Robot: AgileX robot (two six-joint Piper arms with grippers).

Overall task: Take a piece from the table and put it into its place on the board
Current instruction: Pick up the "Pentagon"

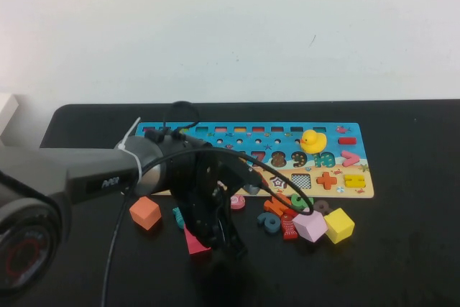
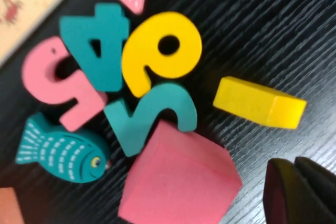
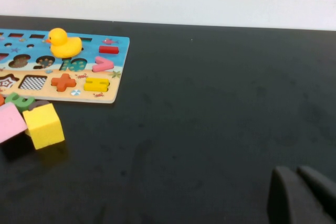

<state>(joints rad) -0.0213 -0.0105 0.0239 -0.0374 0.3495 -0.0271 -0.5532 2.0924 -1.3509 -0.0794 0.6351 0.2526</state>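
Note:
The piece, a small yellow rectangular bar, lies on the black table [image 1: 402, 249] beside a heap of number pieces. In the high view my left arm hides it. My left gripper [image 2: 294, 162] hovers close by it, shut and holding nothing, just past a pink block [image 2: 178, 182]. In the high view the left gripper [image 1: 230, 246] hangs low in front of the board [image 1: 363, 190]. Its place, a small oblong slot, sits open in the board's blue top row. My right gripper [image 3: 296, 170] is shut over bare table to the right, away from everything.
Around the piece lie a yellow number [image 2: 160, 51], a teal four [image 2: 97, 43], a pink five [image 2: 58, 85], a teal fish [image 2: 60, 148] and a teal number [image 2: 152, 116]. A yellow cube [image 1: 338, 225], pink cube [image 1: 310, 226] and orange cube [image 1: 145, 213] stand before the board.

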